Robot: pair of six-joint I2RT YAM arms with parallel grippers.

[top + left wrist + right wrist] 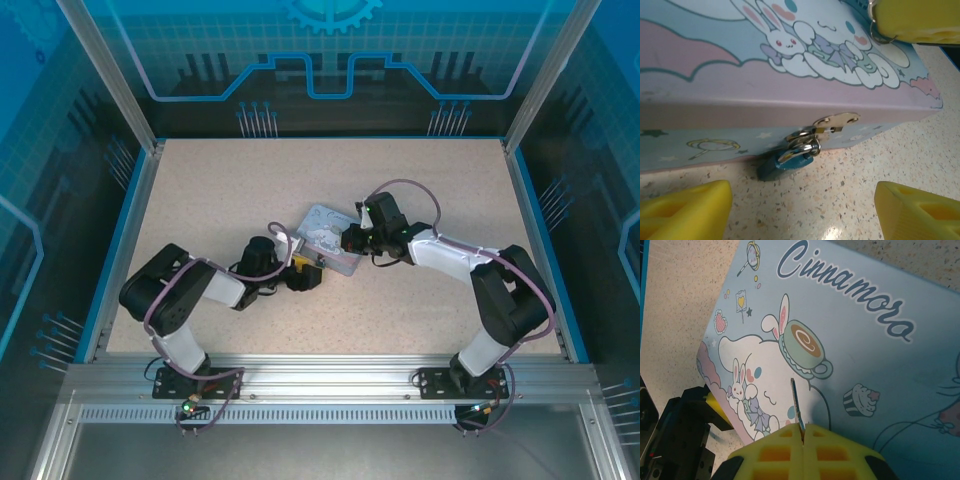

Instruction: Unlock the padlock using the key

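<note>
I judge the step is bringing the open left gripper to the lock. The right gripper (803, 432), at bottom centre, pinches the thin dark key (796, 405) above the tin (880, 370). The left gripper (802, 200) is spread before the small teal padlock (782, 164), which hangs mid-frame on the tin's hasp. Next, the key must find the keyhole, which is hidden here.

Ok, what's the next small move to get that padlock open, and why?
Probably ease the left hand forward and close it on the padlock. Its yellow fingers stand open either side of the teal body, which hangs from the hasp of the tin, while the right hand pinches the key above the lid. The lock likely needs steadying first.
</note>
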